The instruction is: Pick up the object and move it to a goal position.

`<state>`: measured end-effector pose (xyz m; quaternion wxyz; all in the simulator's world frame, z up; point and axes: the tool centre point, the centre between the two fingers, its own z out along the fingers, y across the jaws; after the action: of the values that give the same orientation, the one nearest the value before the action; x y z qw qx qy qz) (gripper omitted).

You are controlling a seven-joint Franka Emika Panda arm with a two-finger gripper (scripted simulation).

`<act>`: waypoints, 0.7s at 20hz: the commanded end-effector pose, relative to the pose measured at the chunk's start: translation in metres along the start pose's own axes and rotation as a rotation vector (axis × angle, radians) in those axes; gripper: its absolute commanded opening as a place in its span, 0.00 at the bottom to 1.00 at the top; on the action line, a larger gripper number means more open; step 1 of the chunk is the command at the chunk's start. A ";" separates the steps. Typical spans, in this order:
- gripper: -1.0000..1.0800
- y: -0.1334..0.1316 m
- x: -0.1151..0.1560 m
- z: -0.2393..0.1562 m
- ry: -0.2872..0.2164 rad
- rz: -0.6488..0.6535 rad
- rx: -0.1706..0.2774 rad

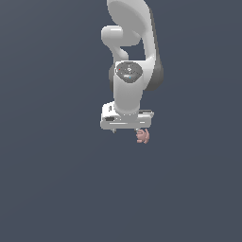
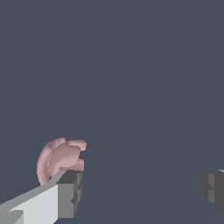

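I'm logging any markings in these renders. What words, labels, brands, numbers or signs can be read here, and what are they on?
None can be read.
The arm has a dark round cap with tiny red and white marks, too small to read.
The gripper, its fingers and the pink object are plain, with no text.
The dark background carries no sign.

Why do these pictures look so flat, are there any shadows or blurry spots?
Exterior view: even lighting, soft shading on the white arm, no cast shadow on the plain slate backdrop. Wrist view: everything sharp, the pink object gently shaded, no glare, no blur.
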<state>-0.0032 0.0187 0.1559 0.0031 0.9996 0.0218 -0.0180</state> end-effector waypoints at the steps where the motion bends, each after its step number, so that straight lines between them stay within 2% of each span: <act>1: 0.96 0.000 0.000 0.000 0.000 0.000 0.000; 14: 0.96 0.011 -0.001 0.009 -0.010 0.009 -0.028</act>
<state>-0.0043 0.0072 0.1474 0.0171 0.9994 0.0172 -0.0228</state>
